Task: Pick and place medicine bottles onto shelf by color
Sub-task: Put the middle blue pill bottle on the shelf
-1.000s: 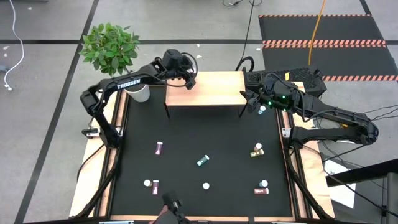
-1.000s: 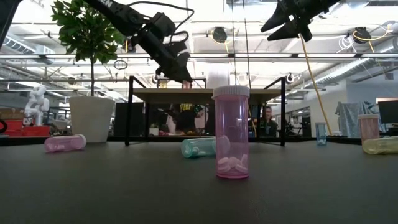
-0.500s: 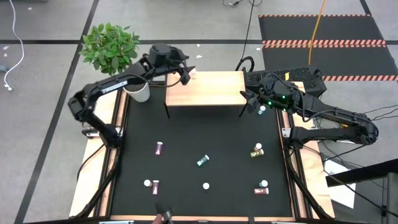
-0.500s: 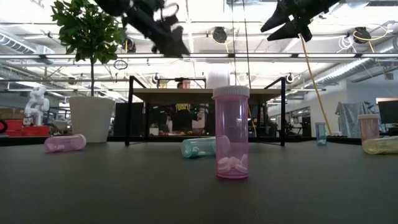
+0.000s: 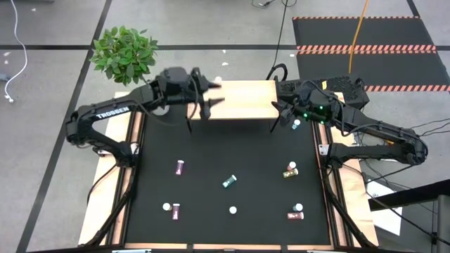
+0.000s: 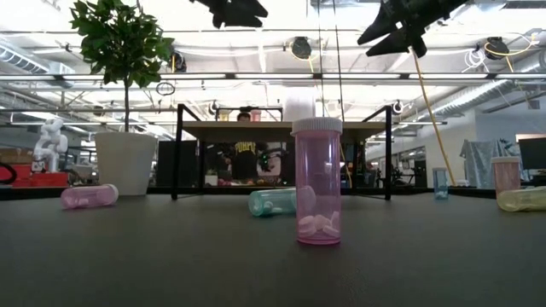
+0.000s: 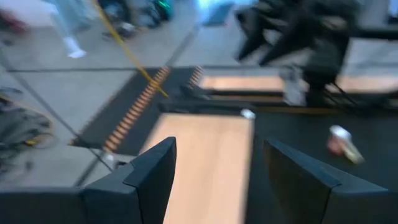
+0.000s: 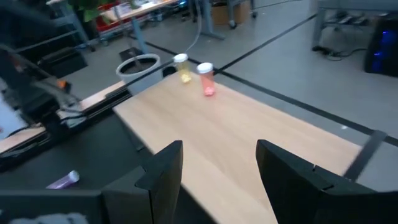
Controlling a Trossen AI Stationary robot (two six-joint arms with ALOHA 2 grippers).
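Pink white-capped bottle (image 6: 317, 182), upright

Shelf (image 5: 239, 100) top mostly bare; two bottles (image 8: 195, 73) crowd its far-left corner.

Overhead, table-level (wrists too) — shelf (image 5: 239, 100) shared.

Both arms are dark, almost black, made of slim jointed links with rounded housings. The left arm (image 5: 112, 112) carries white "TROSSEN" lettering on one link. The right arm (image 5: 373, 130) shows small green lights behind its fingers (image 8: 155, 180), and black cables run along it. The fingers are dark, flat and angular.
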